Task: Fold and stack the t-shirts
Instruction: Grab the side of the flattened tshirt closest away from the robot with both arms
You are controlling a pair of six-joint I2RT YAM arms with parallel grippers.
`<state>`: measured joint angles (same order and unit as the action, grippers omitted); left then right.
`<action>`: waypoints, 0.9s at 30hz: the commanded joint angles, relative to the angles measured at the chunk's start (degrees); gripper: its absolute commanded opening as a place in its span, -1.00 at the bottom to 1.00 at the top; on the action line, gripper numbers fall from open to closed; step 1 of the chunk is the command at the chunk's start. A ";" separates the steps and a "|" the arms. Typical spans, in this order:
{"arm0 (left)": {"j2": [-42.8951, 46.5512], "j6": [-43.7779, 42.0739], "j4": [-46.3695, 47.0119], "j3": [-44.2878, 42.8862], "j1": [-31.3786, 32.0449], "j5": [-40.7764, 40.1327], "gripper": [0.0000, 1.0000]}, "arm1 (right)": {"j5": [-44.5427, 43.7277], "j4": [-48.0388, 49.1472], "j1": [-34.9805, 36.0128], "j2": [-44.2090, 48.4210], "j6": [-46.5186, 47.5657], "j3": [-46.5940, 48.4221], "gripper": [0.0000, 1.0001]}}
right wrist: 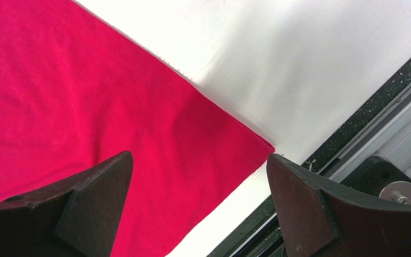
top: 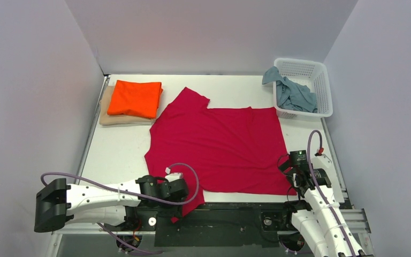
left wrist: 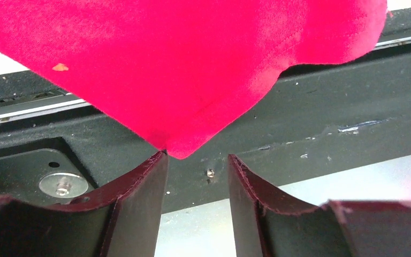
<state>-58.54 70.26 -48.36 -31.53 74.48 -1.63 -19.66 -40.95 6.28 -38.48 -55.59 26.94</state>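
The crimson red t-shirt [top: 219, 147] lies spread flat across the middle of the table; one sleeve hangs over the near edge. My left gripper [top: 184, 187] is open beside that hanging sleeve, whose tip [left wrist: 187, 101] touches the left finger's tip. My right gripper [top: 294, 174] is open and hovers over the shirt's near right corner [right wrist: 139, 134]. The bright orange t-shirt [top: 135, 98] lies folded on the folded pale beige t-shirt [top: 107, 115] at the back left. The dusty grey-blue t-shirt [top: 291, 92] is crumpled in the basket.
The white plastic lattice basket [top: 321, 80] stands at the back right corner. A black metal rail [top: 235, 214] runs along the table's near edge between the arm bases. Grey walls enclose the table on three sides.
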 commanded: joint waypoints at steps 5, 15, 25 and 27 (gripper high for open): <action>-6.61 0.67 2.19 1.70 1.06 -1.84 -0.05 | 1.66 -2.24 -2.02 0.82 -2.20 -2.45 0.80; -11.53 -0.60 -2.12 -3.42 3.22 -6.57 -1.00 | 4.05 -2.02 -2.93 2.64 -7.58 -6.03 0.73; 1.36 -0.60 -2.87 -4.67 3.22 -7.46 -1.00 | 3.95 3.37 -3.03 6.22 -12.83 -13.86 0.37; 2.74 -0.79 -2.04 -4.42 3.12 -7.40 -1.00 | 4.00 7.38 -3.01 4.09 -12.58 -14.78 0.24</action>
<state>-58.37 69.78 -51.20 -34.02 77.54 -7.53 -15.59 -38.52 3.70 -31.03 -65.95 15.84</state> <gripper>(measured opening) 0.017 0.657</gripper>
